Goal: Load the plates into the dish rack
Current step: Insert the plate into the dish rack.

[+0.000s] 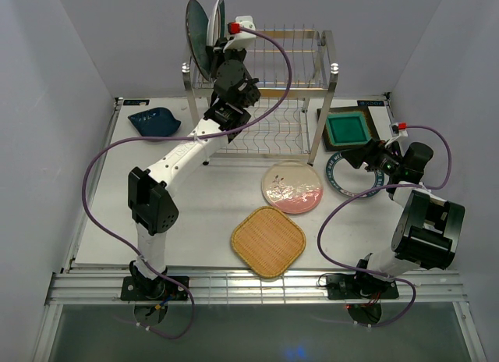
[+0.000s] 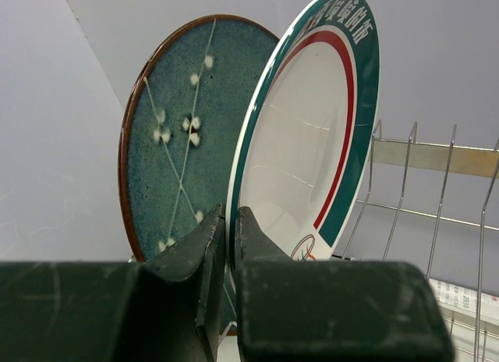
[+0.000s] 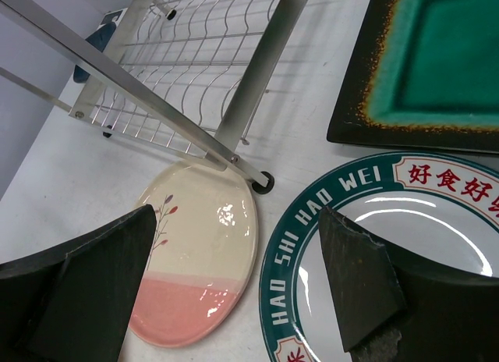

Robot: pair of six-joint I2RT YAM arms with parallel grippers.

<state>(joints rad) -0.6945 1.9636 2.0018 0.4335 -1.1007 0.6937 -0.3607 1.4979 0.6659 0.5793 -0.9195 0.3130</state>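
Left gripper (image 2: 231,215) clamps upright white plate (image 2: 304,143) by its edge; right gripper (image 3: 234,214) gapes above flat plate (image 3: 437,179).

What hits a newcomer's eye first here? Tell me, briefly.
Two plates stand upright on the top tier of the dish rack, at its left end: a dark teal speckled plate and a white green-rimmed plate, whose rim the left gripper pinches. The right gripper hangs open over a lettered white plate flat on the table, right of the rack.
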